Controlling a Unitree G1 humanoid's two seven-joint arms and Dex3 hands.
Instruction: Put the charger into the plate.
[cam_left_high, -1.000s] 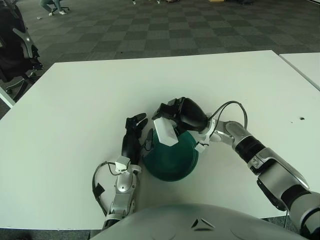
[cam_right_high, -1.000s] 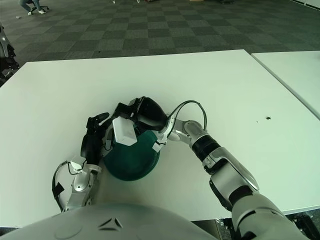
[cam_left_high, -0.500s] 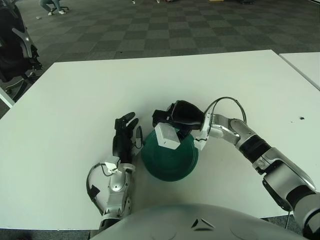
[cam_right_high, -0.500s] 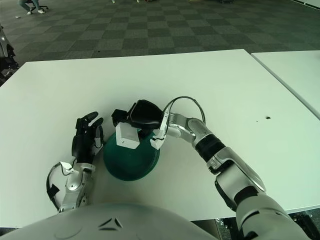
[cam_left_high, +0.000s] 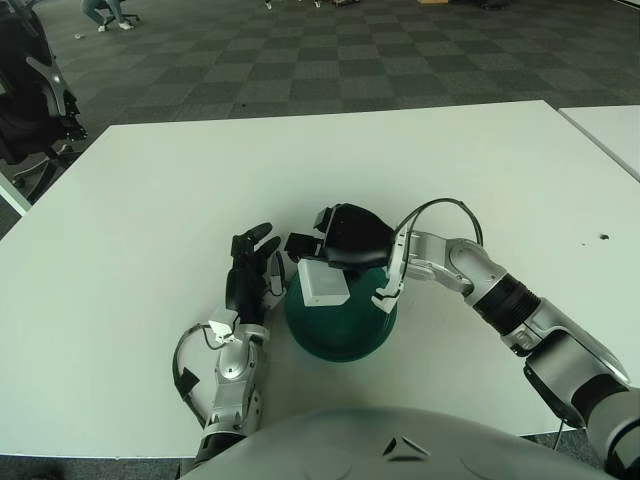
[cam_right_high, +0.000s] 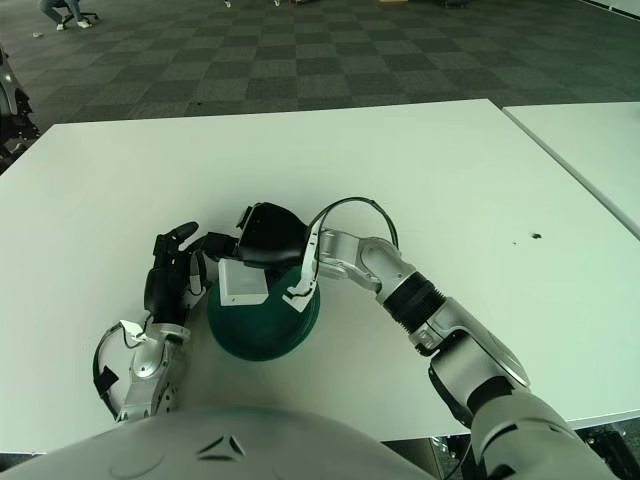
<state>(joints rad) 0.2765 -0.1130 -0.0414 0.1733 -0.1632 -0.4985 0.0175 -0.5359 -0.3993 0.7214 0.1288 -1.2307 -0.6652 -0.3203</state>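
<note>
White flat counter — dark checkered carpet beyond its far edge.

Round dark-green plate sits near the counter's front edge, centre.

Small white boxy charger lies over the plate's far-left part, within the rim; held in the right hand, though contact underneath is hard to confirm.

Right hand, black-shelled, reaches in from the right and hovers at the plate's far rim, just above and behind the charger. Its fingers stretch out leftward, closed on the charger, holding it. A thin dark cable loops up from the wrist of the silver forearm.

Left hand hovers above the counter just left of the plate, palm toward it, fingers upright and spread, grasping nothing — close beside the rim, touching or not I cannot tell.

Black office chair off the counter's far-left corner.
</note>
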